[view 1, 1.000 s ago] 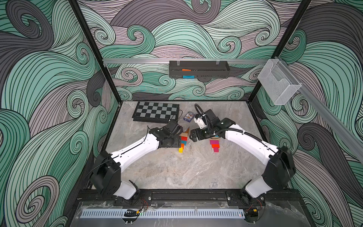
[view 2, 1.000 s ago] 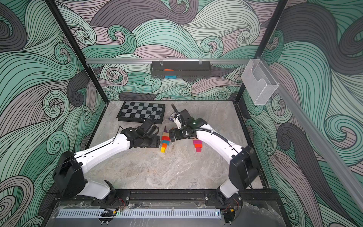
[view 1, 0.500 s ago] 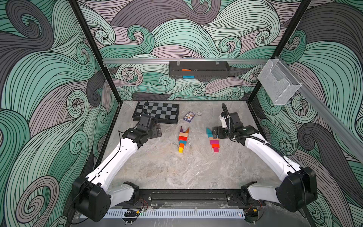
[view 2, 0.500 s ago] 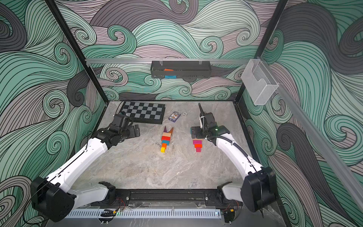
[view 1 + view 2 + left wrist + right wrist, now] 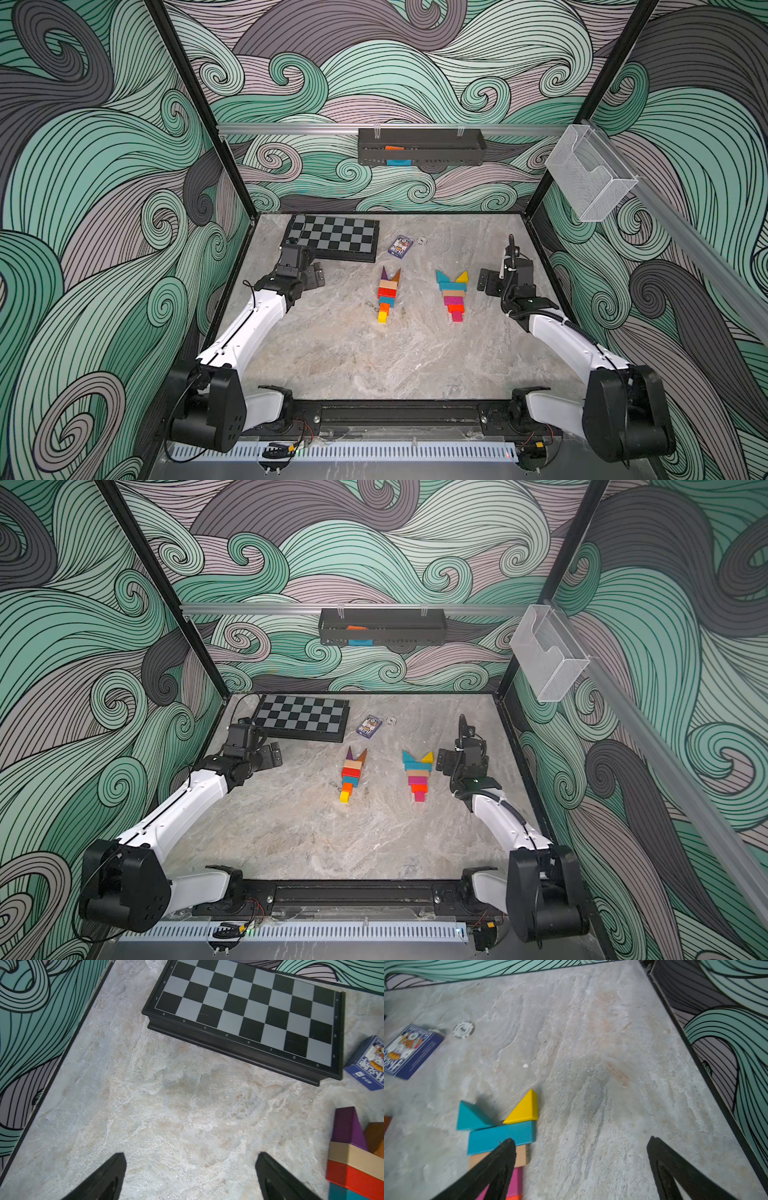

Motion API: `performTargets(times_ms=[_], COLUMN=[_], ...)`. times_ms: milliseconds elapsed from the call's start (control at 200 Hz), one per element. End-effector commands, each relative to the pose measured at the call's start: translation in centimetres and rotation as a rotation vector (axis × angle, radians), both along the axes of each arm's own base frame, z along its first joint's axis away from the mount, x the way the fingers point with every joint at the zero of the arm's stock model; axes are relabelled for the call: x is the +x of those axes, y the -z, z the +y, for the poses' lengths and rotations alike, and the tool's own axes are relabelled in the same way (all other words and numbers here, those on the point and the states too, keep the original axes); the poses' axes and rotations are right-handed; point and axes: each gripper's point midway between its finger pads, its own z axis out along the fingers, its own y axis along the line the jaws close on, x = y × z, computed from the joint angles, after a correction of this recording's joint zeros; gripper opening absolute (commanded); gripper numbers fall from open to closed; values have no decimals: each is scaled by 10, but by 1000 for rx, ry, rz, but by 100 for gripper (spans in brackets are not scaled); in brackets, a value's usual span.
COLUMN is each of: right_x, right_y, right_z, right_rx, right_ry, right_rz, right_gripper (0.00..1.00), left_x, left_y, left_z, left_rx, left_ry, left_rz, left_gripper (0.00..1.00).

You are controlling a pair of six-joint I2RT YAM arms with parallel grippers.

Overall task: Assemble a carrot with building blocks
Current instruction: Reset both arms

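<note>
Your right pincer [image 5: 581, 1147] stands wide and empty, one finger [image 5: 496, 1167] close beside the teal bar [image 5: 483, 1140] of the pink-tipped block row [image 5: 453, 297]; swing inward and you'd likely scatter it. Your left pincer [image 5: 191, 1167], equally released, hangs between the chessboard [image 5: 249, 1007] and the yellow-tipped block row [image 5: 386, 291] lying flat mid-counter [image 5: 353, 353]

Both top views look steeply down over the whole marbled grey tabletop [image 5: 332, 353]; both wrist views sit close above it, sharing the blue card box [image 5: 366, 1064].
</note>
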Motion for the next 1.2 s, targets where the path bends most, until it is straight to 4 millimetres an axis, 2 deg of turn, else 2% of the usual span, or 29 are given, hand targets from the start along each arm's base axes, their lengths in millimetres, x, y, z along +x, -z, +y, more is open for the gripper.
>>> performTargets(times_ms=[0,340,415,485,600,710,760,816,876,976,991,1046,1196], right_x=[21,34,33,29,27,26,27,31,30,33,33,34,34], right_y=[-14,-3,8,15,12,16,24,21,24,23,23,25,25], right_z=[-8,-20,-21,-18,-11,12,17,21,21,20,20,20,19], right_rx=[24,-1,7,7,-5,-43,-64,-75,-65,-66,-64,-59,-59], right_ry=[14,-9,-9,-27,-64,-179,-193,-210,-210,-205,-206,-209,-205], right_rz=[-146,-244,-246,-276,-313,-350,-359,-396,-347,-367,-361,-341,-347], right_gripper=[99,98,99,99,99,99,99,99,99,99,99,99,99], left_x=[12,11,10,11,14,20,24,29,33,40,41,42,43], left_y=[-5,16,18,18,18,21,24,28,33,38,47,55,56], left_z=[11,34,39,44,54,67,73,77,79,85,85,88,83], left_rx=[57,51,55,61,82,86,95,84,87,65,63,71,62], left_ry=[9,-41,-49,-61,-66,-97,-107,-119,-120,-146,-145,-158,-125], left_rz=[-47,-88,-94,-107,-124,-157,-175,-195,-214,-282,-264,-270,-282], left_gripper=[99,98,99,99,99,99,99,99,99,99,99,99,99])
